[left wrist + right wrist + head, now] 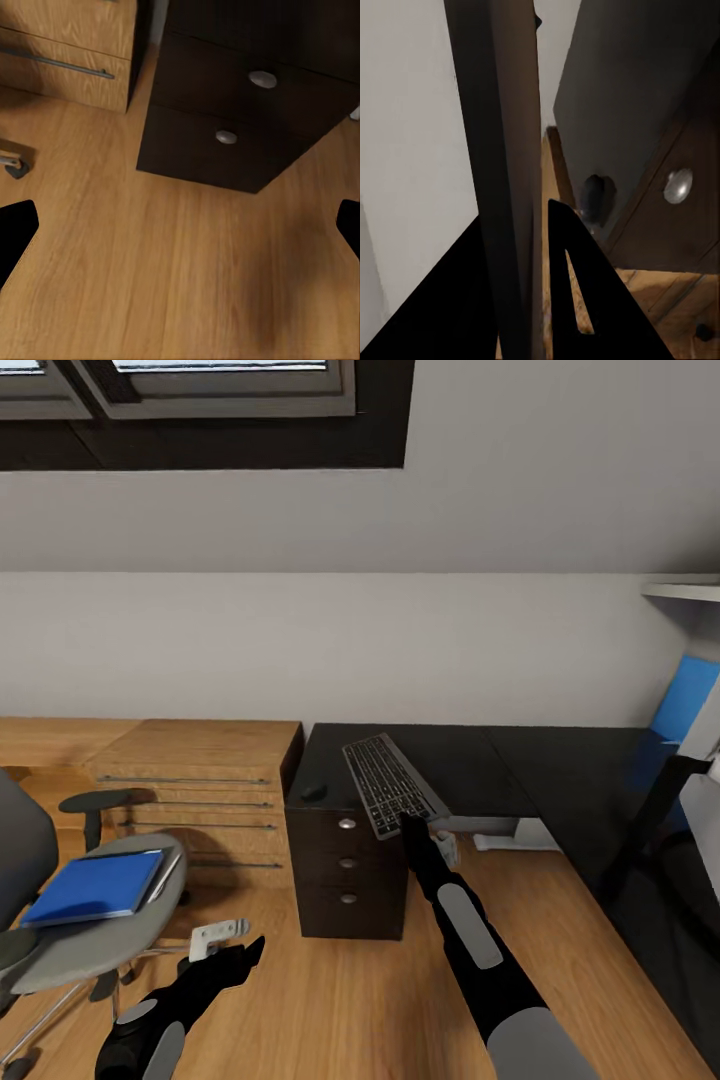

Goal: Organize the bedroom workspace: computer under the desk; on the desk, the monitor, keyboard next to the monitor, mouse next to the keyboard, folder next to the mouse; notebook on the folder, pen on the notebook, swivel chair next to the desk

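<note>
Keyboard (514,172) edge-on between right gripper (521,300) fingers, wrist view.

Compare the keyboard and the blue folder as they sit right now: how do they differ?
The keyboard is silver-grey with black keys; the folder is plain bright blue. The keyboard is pinched at its near end by the right gripper and tilted above the desk; the folder lies flat and untouched on the swivel chair seat. The keyboard is long and narrow, the folder broader. Both are thin, flat rectangles.

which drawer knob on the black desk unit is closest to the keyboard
The top knob, just below the desk edge beside the keyboard; the other two sit lower.
</note>
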{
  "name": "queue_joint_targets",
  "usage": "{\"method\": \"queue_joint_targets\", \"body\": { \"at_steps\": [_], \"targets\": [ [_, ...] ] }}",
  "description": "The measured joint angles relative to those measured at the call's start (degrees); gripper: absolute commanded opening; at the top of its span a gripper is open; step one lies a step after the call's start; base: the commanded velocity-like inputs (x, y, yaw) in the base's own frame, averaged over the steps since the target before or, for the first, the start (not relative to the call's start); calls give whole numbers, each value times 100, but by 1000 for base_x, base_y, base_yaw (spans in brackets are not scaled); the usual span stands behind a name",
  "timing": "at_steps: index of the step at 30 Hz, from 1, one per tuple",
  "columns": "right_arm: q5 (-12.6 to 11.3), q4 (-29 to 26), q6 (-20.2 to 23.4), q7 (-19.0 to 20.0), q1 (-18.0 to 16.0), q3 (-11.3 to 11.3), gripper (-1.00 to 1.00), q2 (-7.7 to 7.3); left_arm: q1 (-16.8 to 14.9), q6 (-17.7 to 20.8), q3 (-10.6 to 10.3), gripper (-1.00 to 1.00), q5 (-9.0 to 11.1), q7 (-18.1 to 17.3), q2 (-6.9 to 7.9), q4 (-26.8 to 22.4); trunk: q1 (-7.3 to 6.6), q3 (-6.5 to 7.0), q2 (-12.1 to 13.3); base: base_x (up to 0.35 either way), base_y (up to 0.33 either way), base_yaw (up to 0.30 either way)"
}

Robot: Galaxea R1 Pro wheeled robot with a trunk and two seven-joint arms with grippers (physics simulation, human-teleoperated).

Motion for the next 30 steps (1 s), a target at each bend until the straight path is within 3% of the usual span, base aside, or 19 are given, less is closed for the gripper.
{"method": "queue_joint_targets", "body": {
  "at_steps": [1,3,4,7,9,10,14,17,20,25,30],
  "targets": [
    [-126,19,-1,-1,0,-5,-100,1,1,0,0,100,0,0,0,-5,0,0,0,331,93,0],
    [-628,84,-2,-1,0,-3,-100,1,2,-1,1,100,5,0,0,-14,0,0,0,331,101,0],
    [-997,114,2,-1,0,-2,-100,1,2,-1,1,100,6,0,0,-19,0,0,0,331,110,0],
    [-1675,148,17,6,0,5,-100,1,2,-2,4,100,8,0,0,-28,0,0,0,331,123,0],
    [-1954,161,17,7,1,-5,-100,0,3,3,9,100,9,0,0,-31,0,0,0,331,132,0],
    [-1981,162,13,11,0,-9,-100,1,3,4,9,100,9,0,0,-32,0,0,0,331,133,0],
    [-1975,169,1,15,0,-12,-100,1,3,7,10,100,9,0,0,-32,0,0,0,331,135,0],
    [-1824,184,-6,11,0,-13,-100,1,2,3,10,100,9,0,0,-47,0,0,0,326,158,0],
    [-1455,237,-20,1,0,-10,-100,0,2,8,6,100,9,0,0,-133,1,0,0,275,224,0],
    [-627,379,-285,-1,2,-25,-100,1,3,37,10,100,12,0,0,-171,3,0,0,130,296,0],
    [-509,396,-880,0,0,-22,-100,1,3,49,9,100,20,0,0,-172,3,0,0,13,103,-10]
  ]
}}
